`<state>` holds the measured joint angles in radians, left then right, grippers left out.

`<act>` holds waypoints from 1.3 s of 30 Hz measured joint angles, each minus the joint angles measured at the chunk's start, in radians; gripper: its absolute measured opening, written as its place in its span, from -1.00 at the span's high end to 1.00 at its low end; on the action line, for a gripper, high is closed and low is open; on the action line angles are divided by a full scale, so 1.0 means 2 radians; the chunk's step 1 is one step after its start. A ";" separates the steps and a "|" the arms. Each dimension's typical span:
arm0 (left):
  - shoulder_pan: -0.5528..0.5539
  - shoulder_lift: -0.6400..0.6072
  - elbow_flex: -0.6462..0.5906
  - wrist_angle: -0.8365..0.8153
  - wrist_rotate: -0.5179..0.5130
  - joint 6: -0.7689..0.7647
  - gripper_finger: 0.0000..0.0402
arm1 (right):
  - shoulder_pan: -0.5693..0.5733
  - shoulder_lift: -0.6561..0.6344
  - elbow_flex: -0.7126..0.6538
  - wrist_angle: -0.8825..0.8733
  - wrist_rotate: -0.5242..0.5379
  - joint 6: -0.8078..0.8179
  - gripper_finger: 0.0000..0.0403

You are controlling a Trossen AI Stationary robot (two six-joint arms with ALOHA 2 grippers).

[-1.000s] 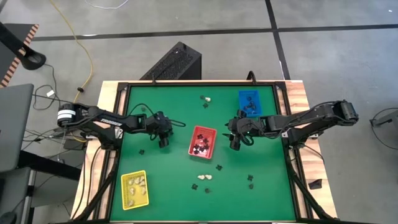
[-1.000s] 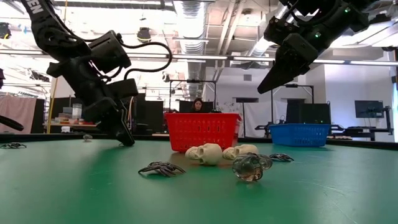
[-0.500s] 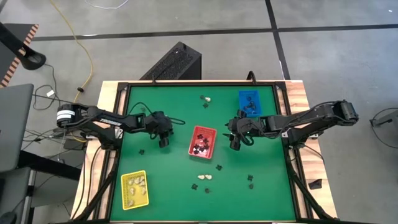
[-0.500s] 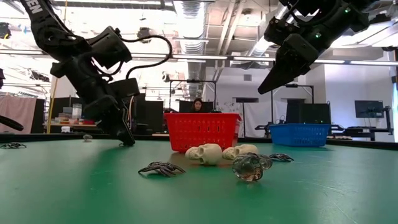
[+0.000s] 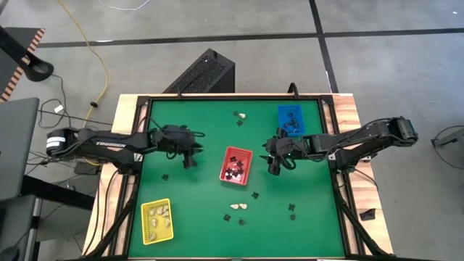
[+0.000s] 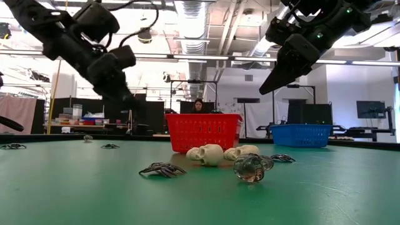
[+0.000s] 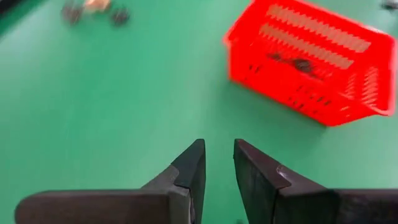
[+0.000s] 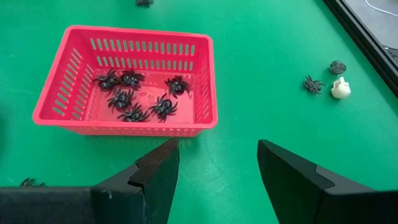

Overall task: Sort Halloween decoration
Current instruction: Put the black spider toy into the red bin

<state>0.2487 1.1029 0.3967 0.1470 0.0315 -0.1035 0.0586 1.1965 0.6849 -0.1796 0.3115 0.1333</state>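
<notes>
Spiders (image 8: 134,96), small and black, lay heaped inside the red basket (image 5: 236,165) at mid-table. Left of that basket hung the left gripper (image 5: 190,161), its fingers (image 7: 189,174) drawn to a narrow slit and holding nothing. Right of the basket hovered the right gripper (image 5: 273,167), fingers (image 8: 155,174) spread wide and empty. Two cream skulls (image 6: 212,154) rested on the mat (image 5: 196,210) nearer the table's front than the basket, with more spiders scattered close by.
</notes>
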 joint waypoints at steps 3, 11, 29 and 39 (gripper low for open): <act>-0.007 -0.002 0.000 -0.043 -0.023 -0.078 0.61 | 0.000 0.000 0.000 0.000 0.000 0.000 -0.23; -0.063 -0.002 0.000 -0.103 -0.048 -0.238 0.26 | 0.000 0.000 0.000 0.001 0.000 -0.002 -0.23; -0.225 0.095 0.000 -0.046 -0.236 -0.254 0.04 | 0.000 0.000 0.000 0.015 0.000 0.000 -0.23; -0.236 0.164 0.001 -0.030 -0.274 -0.279 0.07 | 0.000 0.000 0.000 0.015 0.000 0.000 -0.23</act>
<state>-0.2226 1.4313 0.3985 0.0865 -0.5171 -0.6613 0.0589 1.1965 0.6849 -0.1493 0.3115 0.1333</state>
